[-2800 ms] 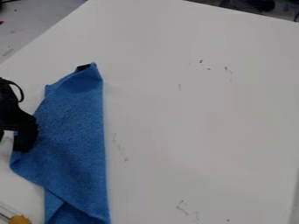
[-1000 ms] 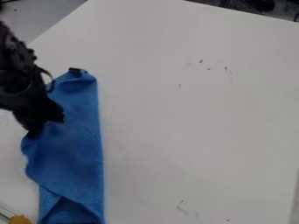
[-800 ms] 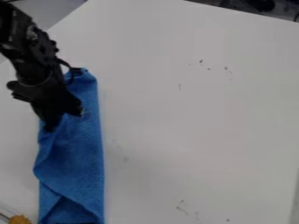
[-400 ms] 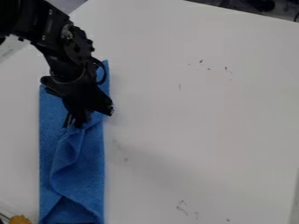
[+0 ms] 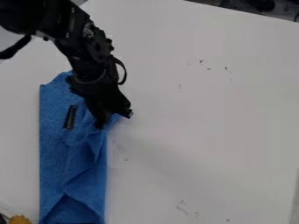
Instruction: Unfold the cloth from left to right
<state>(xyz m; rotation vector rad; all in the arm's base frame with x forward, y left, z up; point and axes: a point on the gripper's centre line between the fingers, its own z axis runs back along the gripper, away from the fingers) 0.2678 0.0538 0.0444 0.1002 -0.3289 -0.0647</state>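
Observation:
The black gripper (image 5: 112, 119) is at the upper right part of the blue cloth (image 5: 55, 148), low over the cloth's right edge. It is shut on a bunched part of the cloth, which rises in creases toward it. The cloth lies as a long upright strip at the left of the table, its left edge straight and its right side rumpled. A small dark tag (image 5: 70, 117) shows on the cloth, left of the gripper. Near the bottom, a triangular fold shows. The gripper hides part of the cloth's top right.
The white table (image 5: 204, 113) stretches to the right of the cloth, with a few dark scuff marks on it. A yellow-orange knobbly object (image 5: 20, 219) is at the bottom left corner, beside the cloth's lower end. Dark items stand beyond the table's far right edge.
The gripper has moved from the left edge across to the right, drawing the upper layer of cloth with it. The cloth's left strip is now uncovered, and the tag has come into view there.

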